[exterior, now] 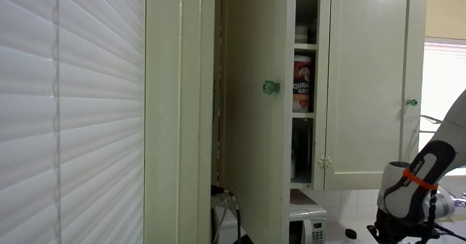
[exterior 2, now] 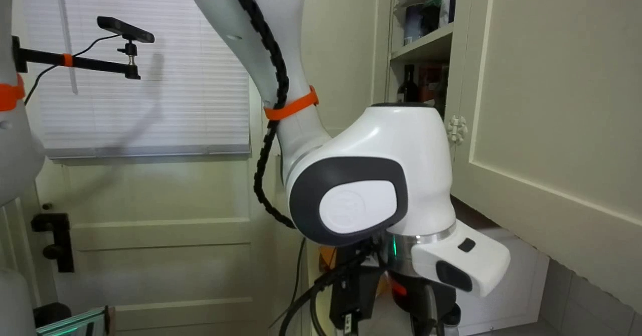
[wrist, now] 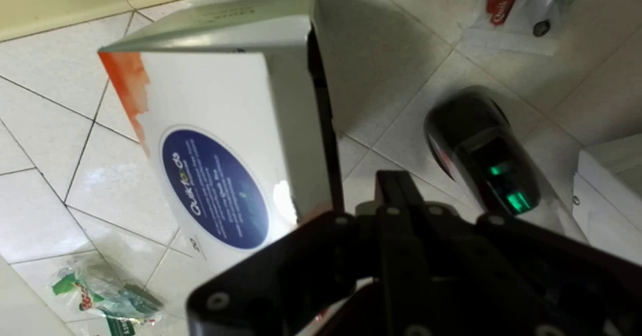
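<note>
Cream-painted cupboard [exterior: 367, 73] in an exterior view, with a door [exterior: 251, 109] swung wide. Pale tiled surface [wrist: 45, 150] behind everything in the wrist view. White arm [exterior 2: 381, 140], bent downward in both exterior views. Below the cupboard, microwave [exterior: 317, 215], partly hidden by the door. On the surface, towards the left in the wrist view, white box [wrist: 215, 100] with a blue oval label [wrist: 215, 190], just beside the jaws; touching or apart, cannot tell. Red oats canister [exterior: 302, 83] on a cupboard shelf [exterior: 304, 115]. Jaws together, tip to tip, between box and black-capped bottle [wrist: 481, 150] in the wrist view. Near the corners, clear packet [wrist: 100, 288] with green print and Quik Tea packet [wrist: 516, 20]. On the door, green knob [exterior: 271, 87]
</note>
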### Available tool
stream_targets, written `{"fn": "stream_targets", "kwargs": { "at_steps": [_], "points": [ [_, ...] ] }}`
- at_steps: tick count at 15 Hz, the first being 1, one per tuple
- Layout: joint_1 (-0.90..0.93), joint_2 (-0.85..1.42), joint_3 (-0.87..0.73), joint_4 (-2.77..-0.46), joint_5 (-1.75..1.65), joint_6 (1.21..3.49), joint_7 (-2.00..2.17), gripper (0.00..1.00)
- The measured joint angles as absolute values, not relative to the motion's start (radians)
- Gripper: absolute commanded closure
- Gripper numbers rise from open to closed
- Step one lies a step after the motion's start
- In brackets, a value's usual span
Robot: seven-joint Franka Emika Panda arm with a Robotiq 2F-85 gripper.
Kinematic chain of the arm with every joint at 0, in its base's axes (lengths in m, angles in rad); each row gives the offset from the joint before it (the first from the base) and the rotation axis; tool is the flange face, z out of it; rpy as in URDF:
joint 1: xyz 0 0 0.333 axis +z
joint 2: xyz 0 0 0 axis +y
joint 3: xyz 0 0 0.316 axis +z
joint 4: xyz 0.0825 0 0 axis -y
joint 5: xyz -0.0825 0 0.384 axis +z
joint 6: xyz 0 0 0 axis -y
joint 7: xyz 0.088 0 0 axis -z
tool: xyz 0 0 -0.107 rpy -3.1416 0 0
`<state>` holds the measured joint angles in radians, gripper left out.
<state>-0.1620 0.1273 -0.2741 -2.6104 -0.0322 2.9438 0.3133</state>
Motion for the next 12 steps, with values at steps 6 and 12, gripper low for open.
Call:
{"fn": "stream_targets", "kwargs": {
  "at_steps": [6, 12],
  "points": [
    [-0.158, -0.028, -0.278, -2.632, -0.133, 2.786, 0.293, 1.00],
    [-0.218, -0.121, -0.245, -2.635, -0.183, 2.666, 0.296, 1.00]
  ]
}}
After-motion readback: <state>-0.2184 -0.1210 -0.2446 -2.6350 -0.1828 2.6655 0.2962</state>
